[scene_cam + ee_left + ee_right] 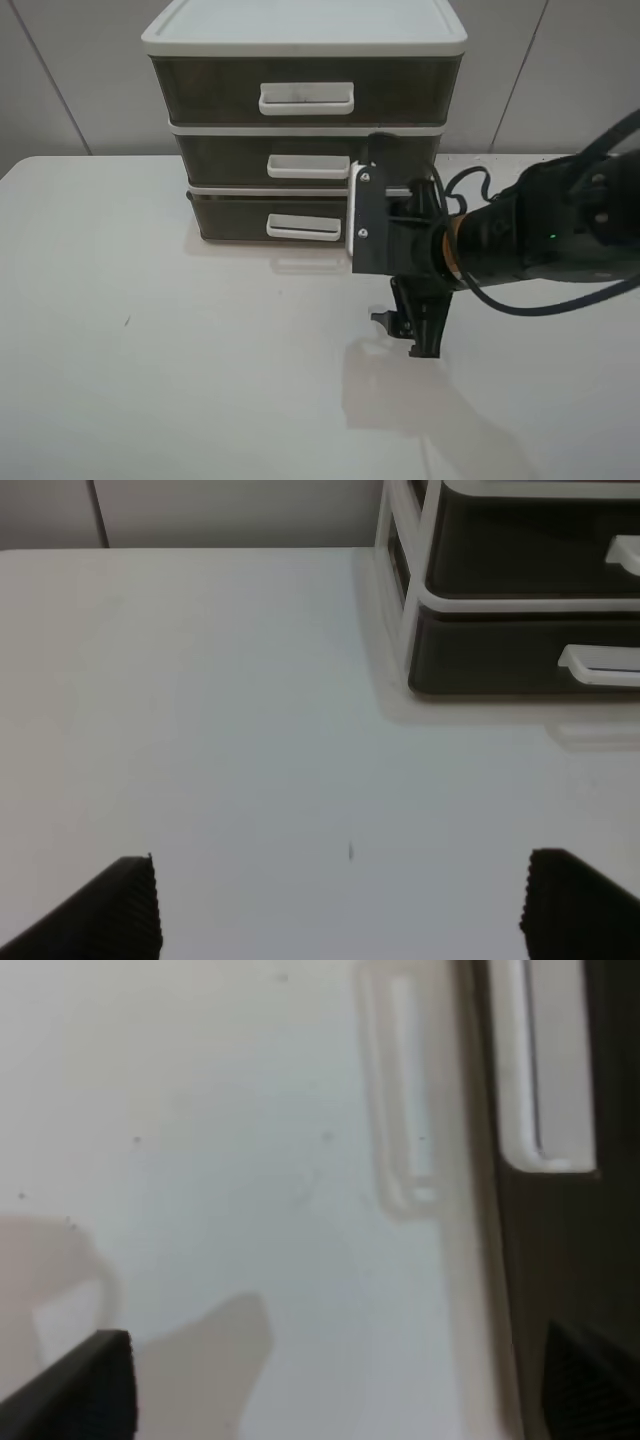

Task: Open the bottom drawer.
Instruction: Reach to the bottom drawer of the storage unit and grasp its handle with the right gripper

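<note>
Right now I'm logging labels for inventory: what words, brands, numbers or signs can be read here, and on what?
No text can be read anywhere.
The drawer unit, its bottom drawer and the table are blank; the right arm shows only a small green light, no lettering.

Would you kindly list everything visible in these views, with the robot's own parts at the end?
drawer unit: one, white frame, far side of the table.
upper drawers: two, smoky brown, top and middle tiers.
bottom drawer: one, smoky brown, lowest tier.
handles: three, white, one on each drawer front.
table: one, white, under everything.
right arm: one, black, reaching in from the right, before the unit.
right end effector: one, black, open, pointing down over the table.
left end effector: one, black, open, over bare table, apart from the unit.
</note>
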Robot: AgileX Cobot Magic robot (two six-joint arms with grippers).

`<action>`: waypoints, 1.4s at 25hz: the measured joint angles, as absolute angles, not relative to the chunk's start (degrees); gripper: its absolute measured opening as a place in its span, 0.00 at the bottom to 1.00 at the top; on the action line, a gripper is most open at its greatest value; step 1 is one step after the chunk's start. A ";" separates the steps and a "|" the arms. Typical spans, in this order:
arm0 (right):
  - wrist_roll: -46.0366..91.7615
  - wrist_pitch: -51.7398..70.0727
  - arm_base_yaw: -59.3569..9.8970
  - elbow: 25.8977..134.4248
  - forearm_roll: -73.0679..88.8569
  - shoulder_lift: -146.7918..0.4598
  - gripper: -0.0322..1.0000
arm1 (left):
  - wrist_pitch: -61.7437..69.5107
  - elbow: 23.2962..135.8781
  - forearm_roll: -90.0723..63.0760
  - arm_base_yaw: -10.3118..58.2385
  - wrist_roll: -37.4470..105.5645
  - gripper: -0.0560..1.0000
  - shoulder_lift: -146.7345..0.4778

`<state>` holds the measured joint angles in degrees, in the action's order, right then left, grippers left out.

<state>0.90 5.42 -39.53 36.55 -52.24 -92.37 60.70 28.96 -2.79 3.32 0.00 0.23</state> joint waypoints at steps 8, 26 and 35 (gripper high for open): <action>5.60 8.17 -39.53 41.98 -56.29 -98.59 0.79 | 60.70 28.96 -2.79 3.32 0.00 0.76 0.23; -25.97 12.21 -41.74 51.36 -90.24 -106.61 0.79 | 60.70 28.96 -2.79 3.32 0.00 0.76 0.23; -41.12 13.11 -43.98 51.40 -99.08 -110.30 0.78 | 60.70 28.96 -2.79 3.32 0.00 0.76 0.23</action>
